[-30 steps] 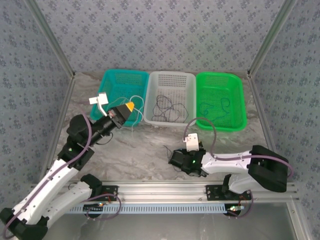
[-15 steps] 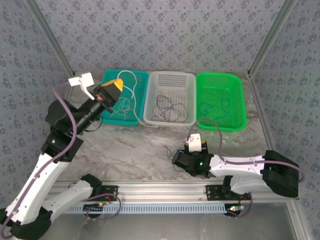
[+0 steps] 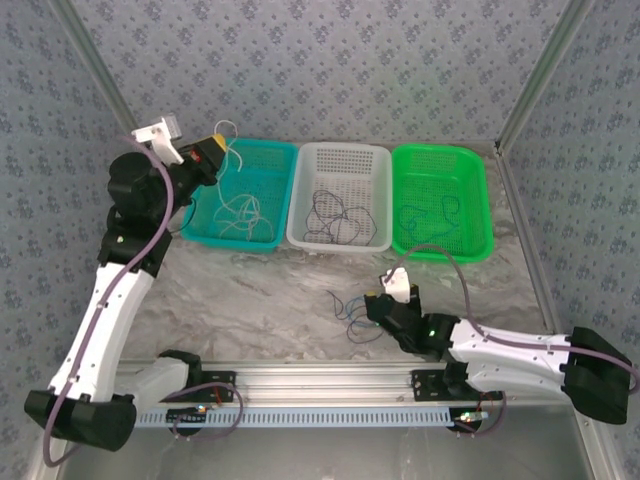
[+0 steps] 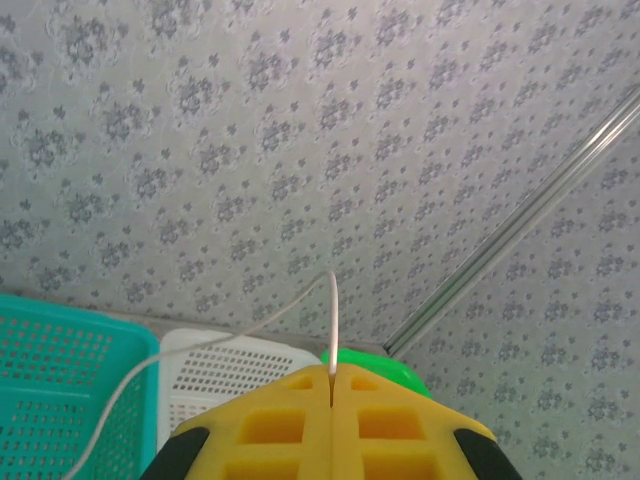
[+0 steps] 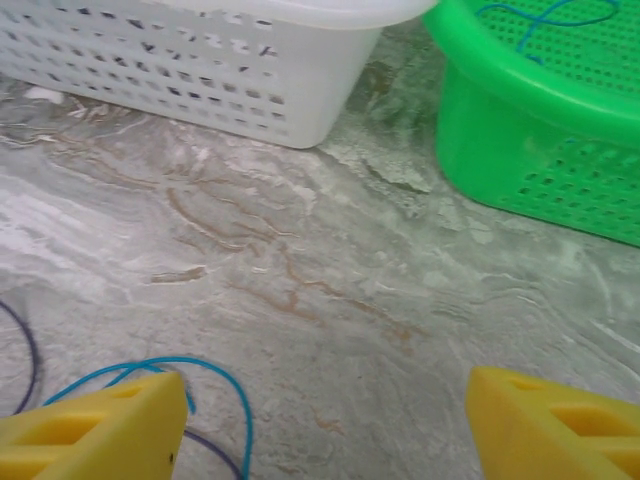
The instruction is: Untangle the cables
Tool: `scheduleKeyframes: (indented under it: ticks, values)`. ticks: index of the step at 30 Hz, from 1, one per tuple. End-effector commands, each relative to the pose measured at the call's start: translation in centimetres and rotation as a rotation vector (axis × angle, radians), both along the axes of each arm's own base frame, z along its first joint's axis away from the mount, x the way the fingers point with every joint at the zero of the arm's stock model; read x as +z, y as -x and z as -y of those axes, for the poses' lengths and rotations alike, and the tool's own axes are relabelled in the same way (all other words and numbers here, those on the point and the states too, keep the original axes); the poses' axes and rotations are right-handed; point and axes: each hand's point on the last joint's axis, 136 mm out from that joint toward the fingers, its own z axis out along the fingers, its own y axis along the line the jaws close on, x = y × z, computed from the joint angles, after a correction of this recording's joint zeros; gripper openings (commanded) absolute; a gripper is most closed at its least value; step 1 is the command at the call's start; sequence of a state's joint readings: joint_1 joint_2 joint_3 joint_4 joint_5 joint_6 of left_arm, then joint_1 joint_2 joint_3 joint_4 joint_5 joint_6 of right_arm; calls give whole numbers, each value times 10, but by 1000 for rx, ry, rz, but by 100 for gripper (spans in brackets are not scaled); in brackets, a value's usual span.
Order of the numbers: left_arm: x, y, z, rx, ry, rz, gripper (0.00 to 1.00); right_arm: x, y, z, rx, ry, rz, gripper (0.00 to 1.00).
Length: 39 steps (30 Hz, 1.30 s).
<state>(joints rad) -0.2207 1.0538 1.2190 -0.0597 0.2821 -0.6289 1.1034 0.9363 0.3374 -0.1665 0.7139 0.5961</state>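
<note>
Above the teal basket [image 3: 230, 243], the left hand [image 3: 213, 152] is clamped tight on a thin whitish cable [image 3: 240, 207], whose loose loops trail down into that basket. Low over the bench [image 3: 260, 290], the right hand [image 5: 325, 410] stands open, with a blue cable [image 5: 200, 362] curling just beside one finger and a dark cable [image 5: 33, 355] nearby.

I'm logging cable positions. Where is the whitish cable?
Top view, far left: the whitish cable is pinched in the left gripper above the teal basket's back left corner, its loops trailing into that basket.
</note>
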Motion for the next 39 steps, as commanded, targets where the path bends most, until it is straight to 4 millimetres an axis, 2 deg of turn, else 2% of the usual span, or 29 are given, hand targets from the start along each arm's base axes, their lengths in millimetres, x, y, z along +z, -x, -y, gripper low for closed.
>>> scheduleKeyframes:
  ticks: [1, 5, 12, 13, 17, 19, 20, 21, 24, 27, 29, 33, 39]
  values:
    - [23, -2, -1, -32, 25, 63, 0, -1, 2, -10, 58, -15, -20, 77]
    - [2, -23, -10, -7, 23, 2, 0, -4, 2, -13, 70, -4, -36, 77]
    - [-73, -53, -35, 133, -54, -182, 3, -9, 0, -12, 59, 53, -82, 82]
    - [-82, -56, -37, 146, -68, -209, 7, -11, 0, -12, 61, 54, -99, 82]
    - [-117, -63, -40, 158, -112, -316, 35, -20, -1, -5, 37, 43, -176, 78]
    - [-131, -64, -39, 153, -117, -348, 57, -21, -2, -6, 39, 28, -184, 76]
    - [-138, -64, -38, 149, -118, -365, 69, -20, -3, -8, 50, 18, -180, 75]
    - [-143, -63, -37, 144, -120, -377, 75, -17, -3, -11, 67, 6, -172, 75]
    - [-157, -57, -33, 130, -134, -398, 86, -9, -4, -18, 103, -2, -155, 74]
    - [-160, -45, -24, 123, -178, -377, 93, -1, -6, -19, 111, 3, -135, 74]
    - [-157, -35, -18, 127, -221, -348, 99, 6, -5, -27, 152, -29, -128, 74]
    - [-158, -18, -10, 119, -260, -317, 100, 18, 3, -61, 294, -131, -148, 74]
    - [-183, 3, -4, 112, -309, -319, 99, 16, 13, -97, 395, -137, -219, 74]
